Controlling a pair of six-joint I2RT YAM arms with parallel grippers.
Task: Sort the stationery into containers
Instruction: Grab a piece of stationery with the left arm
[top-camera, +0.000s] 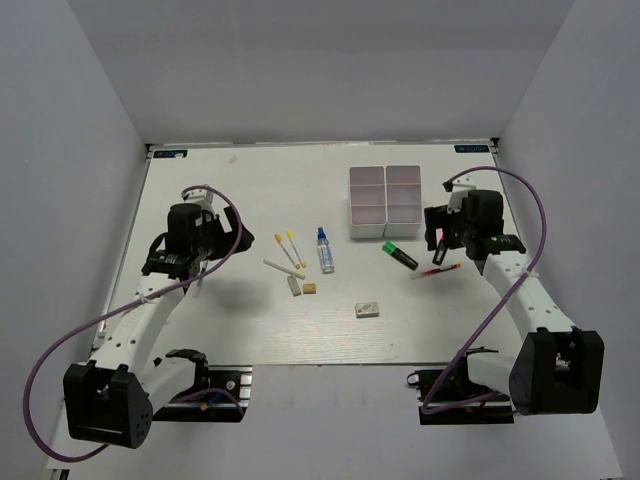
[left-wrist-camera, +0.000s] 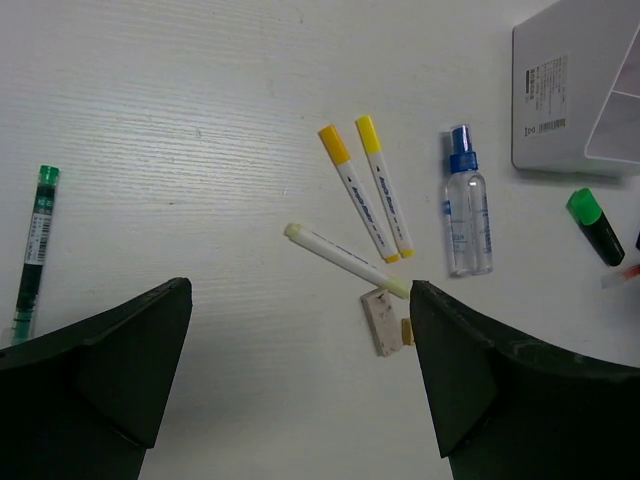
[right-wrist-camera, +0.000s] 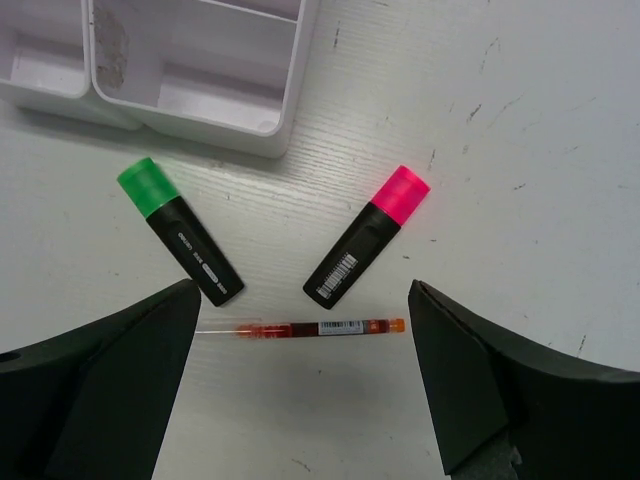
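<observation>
The white six-compartment tray stands at the back right, and its corner shows in the right wrist view. My right gripper hangs open above a thin red pen, a green-black highlighter and a pink-black highlighter. My left gripper is open over bare table. Ahead of it lie two yellow-capped pens, a white pen, a pale eraser, a tan eraser and a blue-capped clear bottle.
A thin green pen lies to the left of the left gripper. A grey eraser sits alone near the table's front middle. Grey walls close in the table on three sides.
</observation>
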